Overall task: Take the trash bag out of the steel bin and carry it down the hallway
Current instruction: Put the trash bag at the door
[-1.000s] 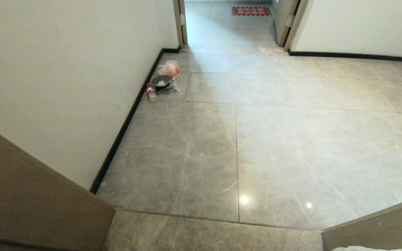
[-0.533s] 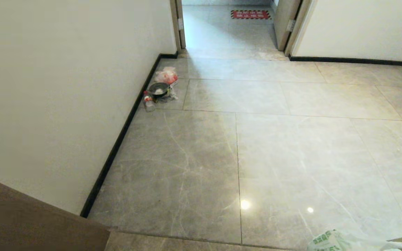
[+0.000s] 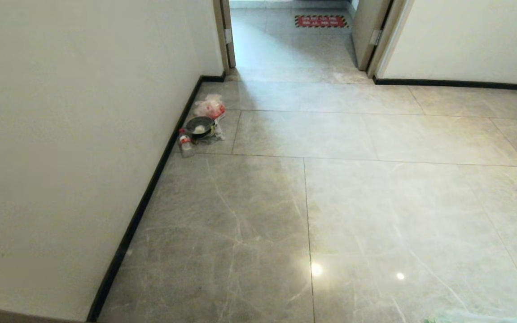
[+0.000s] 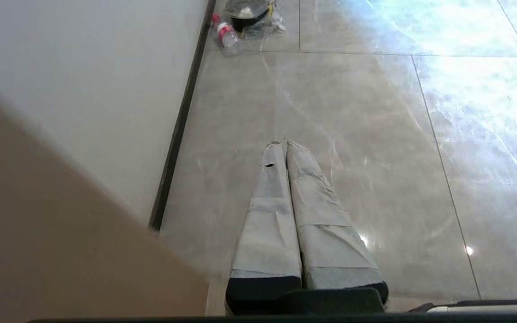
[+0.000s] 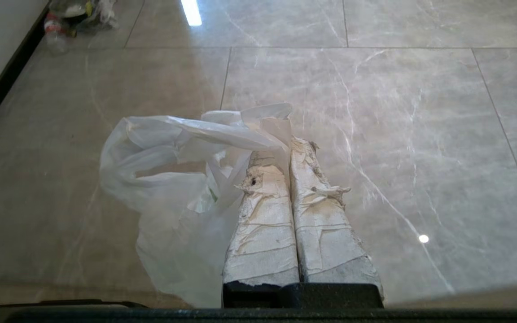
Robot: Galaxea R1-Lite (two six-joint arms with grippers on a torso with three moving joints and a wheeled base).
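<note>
Brown door panels seen earlier are passed; the right wrist view best shows the thin whitish translucent trash bag pinched in the right gripper, while the left gripper is closed, empty.

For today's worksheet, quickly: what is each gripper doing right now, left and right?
Left gripper: closed, holding nothing.
Right gripper: closed on the trash bag, which hangs beside its fingers above the floor tiles.

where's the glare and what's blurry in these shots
Head view: two small ceiling-light glints on the floor tiles, shadow band along the wall. Left wrist view: the floor's far right washes out in bluish-white glare, and the brown door is smeared. Right wrist view: a bright streak reflects at the top, the trash bag stays fairly sharp.
</note>
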